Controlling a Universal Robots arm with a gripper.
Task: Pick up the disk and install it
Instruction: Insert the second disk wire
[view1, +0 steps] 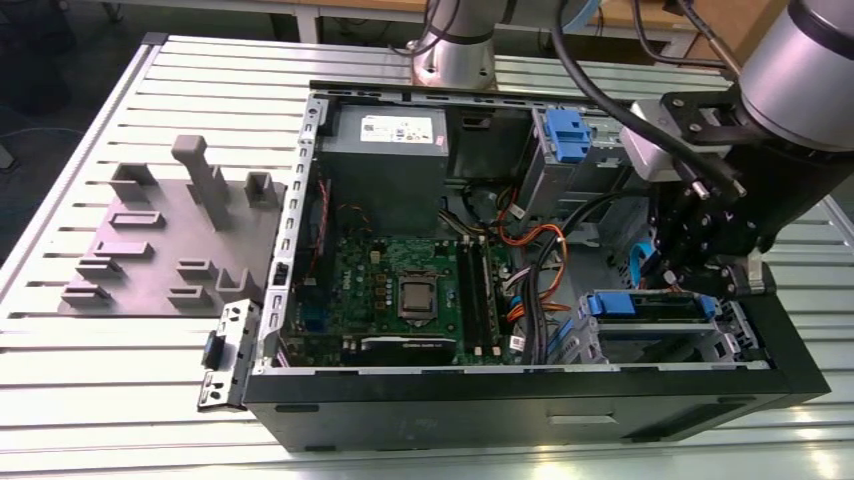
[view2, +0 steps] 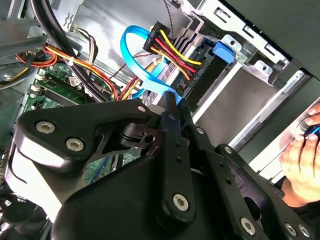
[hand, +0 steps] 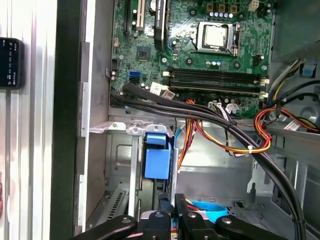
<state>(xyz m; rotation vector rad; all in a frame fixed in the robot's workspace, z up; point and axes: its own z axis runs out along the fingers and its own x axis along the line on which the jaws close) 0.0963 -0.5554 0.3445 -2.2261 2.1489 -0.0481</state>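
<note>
1. The disk (view1: 647, 305) stands on edge in the bay of the open computer case (view1: 534, 385). Its blue carrier frames a grey drive. In the first wrist view the carrier's blue end (hand: 157, 162) sits just ahead of the fingertips.
2. The gripper (view1: 690, 288) is directly over the disk. In the second wrist view its fingers (view2: 167, 131) are drawn together on the flat light-blue cable (view2: 171, 100).
3. The white sticker on the power supply (view1: 387, 150), well apart from the gripper, has print too small to read.
4. Counted: one disk, one separate blue clip (view1: 567, 135), and one person's hand (view2: 300, 160) beyond the case wall.
</note>
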